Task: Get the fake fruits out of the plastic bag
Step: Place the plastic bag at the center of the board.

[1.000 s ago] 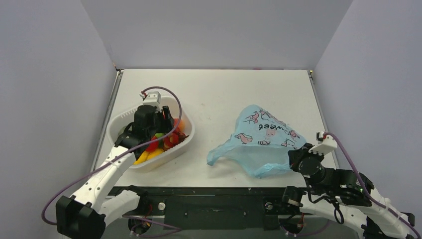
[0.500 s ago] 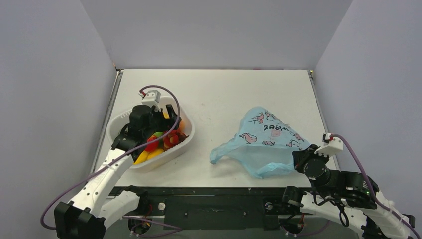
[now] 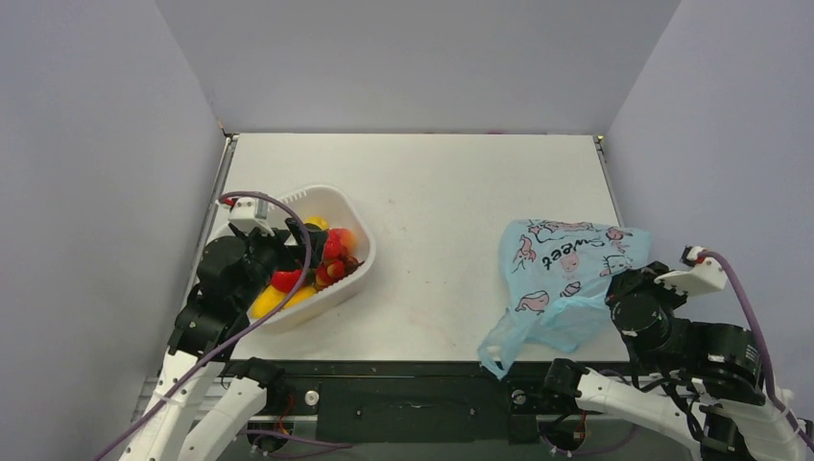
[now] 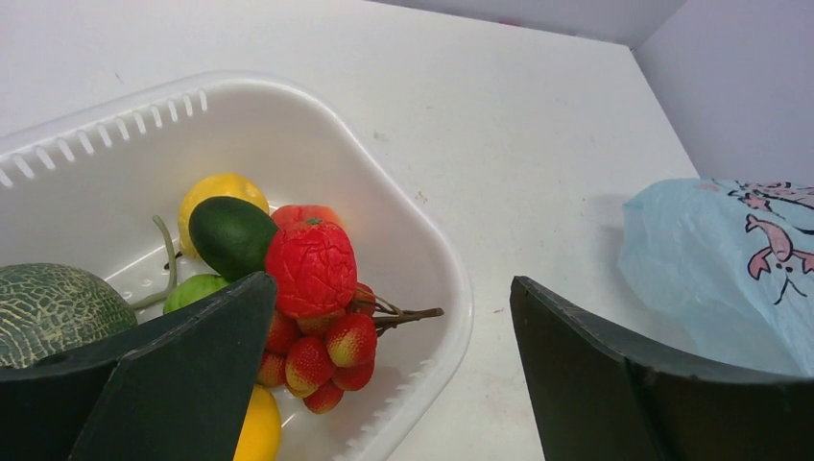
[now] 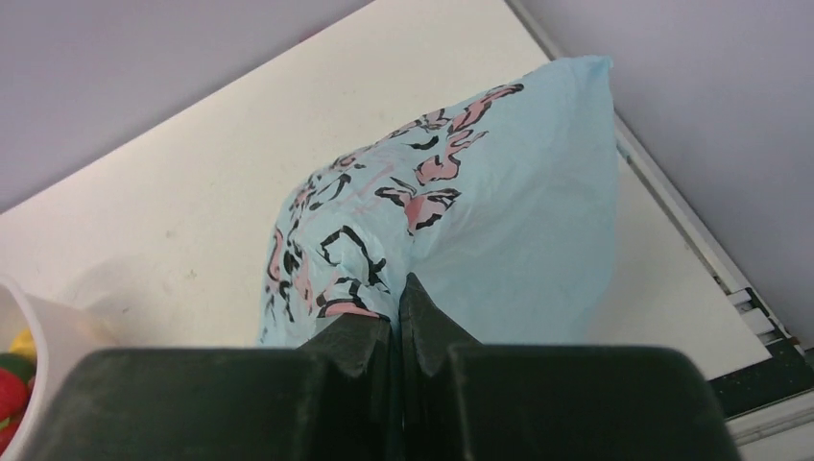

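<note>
The light-blue plastic bag (image 3: 562, 274) with pink prints hangs bunched at the table's front right, and no fruit shows in it. My right gripper (image 3: 616, 288) is shut on its crumpled edge, as the right wrist view shows (image 5: 396, 298) with the bag (image 5: 480, 221) above the fingers. The fake fruits lie in the white tub: a wrinkled red piece (image 4: 309, 267), a red berry cluster (image 4: 326, 351), another red piece (image 4: 305, 212) and a dark green oblong one (image 4: 230, 235). My left gripper (image 4: 392, 288) is open and empty, high above the tub.
The white slotted tub (image 3: 353, 209) stands at the left and also holds a yellow piece (image 4: 221, 187), a lime-green piece (image 4: 197, 288) and a netted melon (image 4: 58, 307). A bag handle (image 3: 494, 353) droops over the table's front edge. Walls enclose three sides.
My right gripper has pulled the bag to the right and toward the front edge, lifting it. My left gripper has risen higher above the tub, leaving the fruits inside.
</note>
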Controlling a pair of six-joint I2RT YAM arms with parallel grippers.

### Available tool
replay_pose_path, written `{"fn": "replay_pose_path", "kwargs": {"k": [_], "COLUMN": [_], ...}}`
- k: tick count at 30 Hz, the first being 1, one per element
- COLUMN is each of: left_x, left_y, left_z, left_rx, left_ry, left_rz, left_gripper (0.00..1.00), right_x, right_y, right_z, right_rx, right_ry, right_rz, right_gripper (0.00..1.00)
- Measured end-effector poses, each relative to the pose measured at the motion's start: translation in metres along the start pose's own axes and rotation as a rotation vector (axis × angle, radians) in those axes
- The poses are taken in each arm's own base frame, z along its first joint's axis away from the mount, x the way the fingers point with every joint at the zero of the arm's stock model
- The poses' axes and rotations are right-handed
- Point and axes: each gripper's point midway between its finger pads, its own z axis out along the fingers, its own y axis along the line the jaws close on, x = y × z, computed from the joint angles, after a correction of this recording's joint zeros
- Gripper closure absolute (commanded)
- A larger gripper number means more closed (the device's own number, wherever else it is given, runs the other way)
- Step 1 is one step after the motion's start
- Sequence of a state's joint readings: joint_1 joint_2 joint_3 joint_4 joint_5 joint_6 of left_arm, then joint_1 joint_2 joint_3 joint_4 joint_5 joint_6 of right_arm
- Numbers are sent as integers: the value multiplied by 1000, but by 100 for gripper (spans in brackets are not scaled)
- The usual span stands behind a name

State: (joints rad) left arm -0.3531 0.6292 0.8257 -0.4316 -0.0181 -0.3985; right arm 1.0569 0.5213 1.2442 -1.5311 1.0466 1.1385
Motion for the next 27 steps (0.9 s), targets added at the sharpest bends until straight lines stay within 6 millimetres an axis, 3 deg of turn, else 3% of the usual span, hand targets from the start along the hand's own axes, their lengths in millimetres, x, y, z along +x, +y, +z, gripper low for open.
{"fn": "replay_pose_path", "kwargs": {"k": [6, 9, 14, 16, 18, 20, 27], "left_x": [-20, -20, -16, -16, -16, -16, -9], "left_y": [-7, -8, -8, -9, -12, -14, -16], "left_z": [-19, -21, -25, -27, -29, -31, -34], "left_rx": [20, 23, 24, 34, 47, 59, 71], "left_ry": [-58, -57, -40, -42, -45, -45, -15], "left_rz": [-2, -3, -10, -14, -19, -25, -36], "left_gripper": [9, 9, 9, 9, 9, 9, 9], "right_x": [-11, -3, 22, 25, 27, 28, 40], "right_y": [-5, -2, -3, -3, -3, -1, 30], "right_z": [2, 8, 14, 14, 12, 11, 7], "right_rx": [67, 101, 125, 118, 102, 81, -48], "right_ry": [-54, -46, 4, 18, 28, 39, 135], "right_rz": [-30, -80, -147, -146, -133, -123, -148], "right_gripper": [97, 88, 81, 68, 47, 38, 21]}}
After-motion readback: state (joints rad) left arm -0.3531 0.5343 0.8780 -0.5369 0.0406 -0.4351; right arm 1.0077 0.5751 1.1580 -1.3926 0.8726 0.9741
